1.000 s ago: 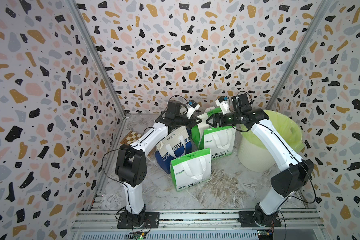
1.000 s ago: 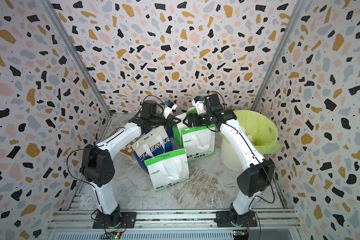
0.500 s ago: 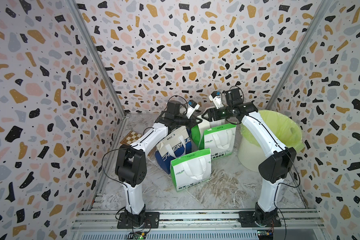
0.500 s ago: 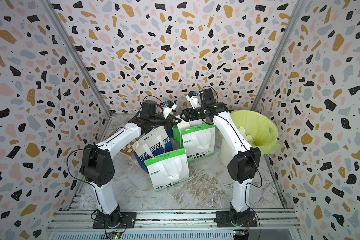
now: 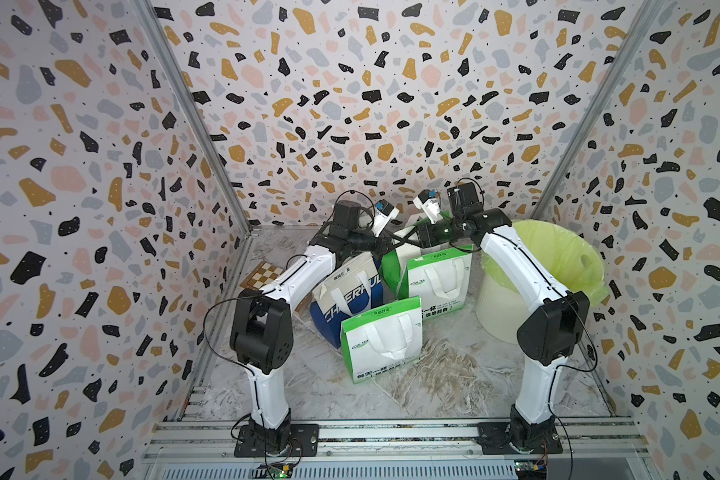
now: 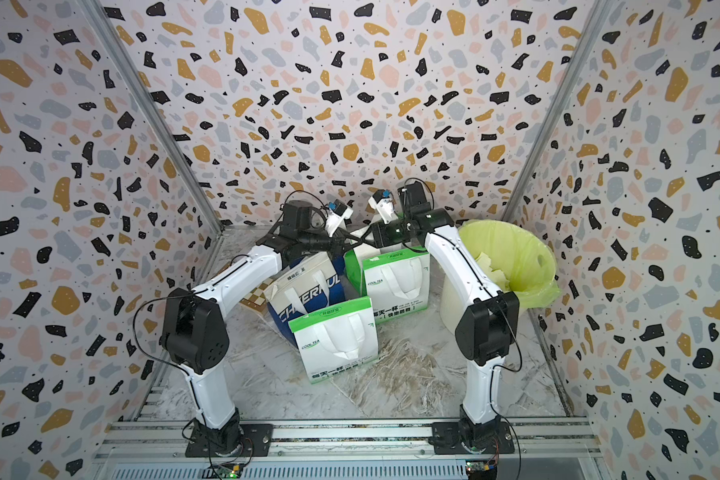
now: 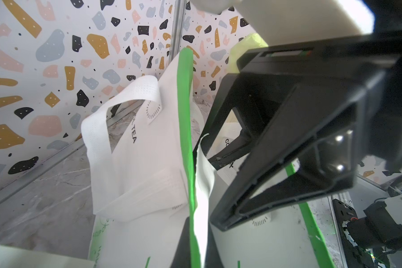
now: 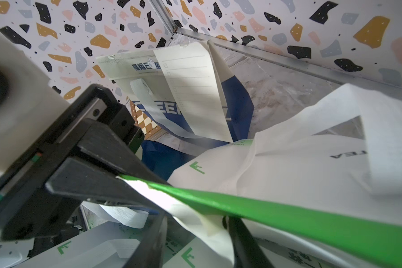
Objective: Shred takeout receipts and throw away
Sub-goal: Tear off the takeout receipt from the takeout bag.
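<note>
Swung from the bin (image 5: 574, 239) to the rear green bag (image 5: 437, 276), the right gripper (image 8: 195, 219) has narrowed its jaws; still apart, they straddle the receipt (image 8: 209, 228) that the left gripper (image 8: 124, 179) pinches tight at the rim.

Three bags crowd beside the bin (image 5: 495, 316)
Paper scraps (image 6: 493, 266) lie in the bin. One bag (image 5: 437, 278) stands just left of it, a second bag (image 5: 385, 338) sits forward-left, a third bag (image 5: 350, 291) is farther left, and a board (image 5: 262, 276) lies farthest left.
</note>
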Robot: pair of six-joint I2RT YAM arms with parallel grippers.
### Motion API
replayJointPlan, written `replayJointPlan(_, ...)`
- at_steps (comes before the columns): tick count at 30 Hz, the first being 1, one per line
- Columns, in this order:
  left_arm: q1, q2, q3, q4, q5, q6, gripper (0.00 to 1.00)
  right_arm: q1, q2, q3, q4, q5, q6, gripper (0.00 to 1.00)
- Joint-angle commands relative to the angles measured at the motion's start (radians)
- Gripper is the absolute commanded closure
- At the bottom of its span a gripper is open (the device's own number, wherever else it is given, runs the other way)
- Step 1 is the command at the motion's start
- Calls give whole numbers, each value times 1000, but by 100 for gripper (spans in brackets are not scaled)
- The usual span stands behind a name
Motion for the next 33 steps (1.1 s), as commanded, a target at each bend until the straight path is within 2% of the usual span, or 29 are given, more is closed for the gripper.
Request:
replayJointPlan(1,-9,8,9,79,65,-7,100,22,-37,10,55,-63,8,65)
replayJointPlan(5,-9,7,4,77,76,-3,100,29,-21,31,61,-67,17,76)
replayJointPlan(8,-9,6,5,60,73,6,100,34,-7,49,45,-50,13,96)
replayJointPlan(9,-10,6,7,51,65,9,93,36,-4,54,35,-34,10,100)
replayJointPlan(10,-9,5,9,41,57,17,82,36,-3,54,29,-27,6,100)
replayJointPlan(12,-9,-4,8,10,35,55,55,36,-9,50,15,8,2,100)
replayJointPlan(13,-9,-9,7,-2,20,73,52,36,-13,49,8,22,-2,100)
replayJointPlan(23,-9,-40,-35,-88,-148,239,49,26,-17,55,-55,173,-47,100)
replayJointPlan(29,-10,-46,-36,-153,-208,336,53,27,-8,103,-118,288,-63,100)
replayJointPlan(33,-9,-46,-36,-170,-216,356,56,28,-14,105,-124,281,-61,100)
